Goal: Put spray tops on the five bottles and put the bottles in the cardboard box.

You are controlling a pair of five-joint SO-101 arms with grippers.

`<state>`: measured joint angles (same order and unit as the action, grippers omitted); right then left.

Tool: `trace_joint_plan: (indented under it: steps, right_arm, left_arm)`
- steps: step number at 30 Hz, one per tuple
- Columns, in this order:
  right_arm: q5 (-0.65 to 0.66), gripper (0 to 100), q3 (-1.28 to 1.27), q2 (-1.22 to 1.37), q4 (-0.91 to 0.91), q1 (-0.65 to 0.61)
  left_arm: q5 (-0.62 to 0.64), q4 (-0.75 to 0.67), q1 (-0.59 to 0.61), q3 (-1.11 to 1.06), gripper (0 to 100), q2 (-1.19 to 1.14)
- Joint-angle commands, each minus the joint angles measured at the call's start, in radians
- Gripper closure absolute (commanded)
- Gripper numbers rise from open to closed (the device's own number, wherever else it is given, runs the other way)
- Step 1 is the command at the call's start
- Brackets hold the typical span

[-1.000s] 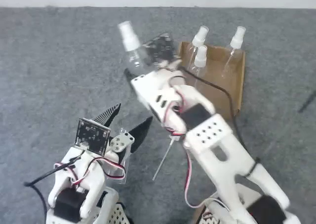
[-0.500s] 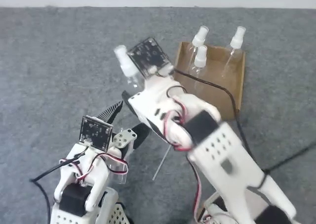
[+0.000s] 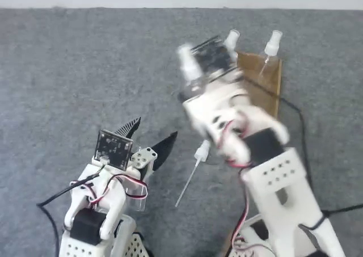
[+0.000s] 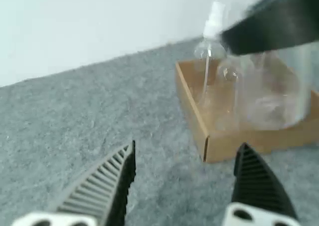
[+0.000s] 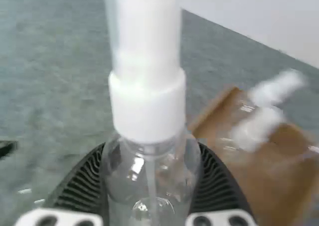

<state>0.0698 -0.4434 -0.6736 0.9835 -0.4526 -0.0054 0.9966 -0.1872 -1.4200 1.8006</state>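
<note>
Grey tabletop (image 3: 68, 70) carries the cardboard box (image 3: 266, 92); at what seems its near corner, the right hand (image 5: 149, 196) clamps a capped bottle (image 3: 189, 70). Left hand (image 4: 187, 148) gapes empty near a loose spray top (image 3: 199, 152).

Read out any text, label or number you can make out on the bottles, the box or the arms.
No readable text in any view.
Bottle in the right tool: clear, no label seen.
Cardboard box: plain walls, no print seen.
Camera board on the left wrist: any markings too small to read.
</note>
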Motion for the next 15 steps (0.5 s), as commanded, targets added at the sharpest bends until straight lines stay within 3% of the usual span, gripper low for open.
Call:
trace_joint_plan:
  steps: [1, 4, 8, 15]
  right_arm:
    - [0.049, 99.3, 0.068, -0.056, 0.004, 0.200]
    - [0.043, 99.3, 0.038, -0.054, -0.008, 0.302]
    - [0.044, 99.3, -0.078, -0.056, -0.159, 0.384]
    - [0.043, 99.3, -0.307, -0.053, -0.461, 0.429]
  left_arm:
    - [-0.003, -0.025, 0.003, 0.007, 71, 0.017]
    - [-0.003, -0.025, 0.008, 0.007, 79, 0.017]
    - [-0.003, -0.040, 0.020, 0.007, 99, 0.017]
    - [-0.002, -0.060, 0.077, 0.002, 99, 0.014]
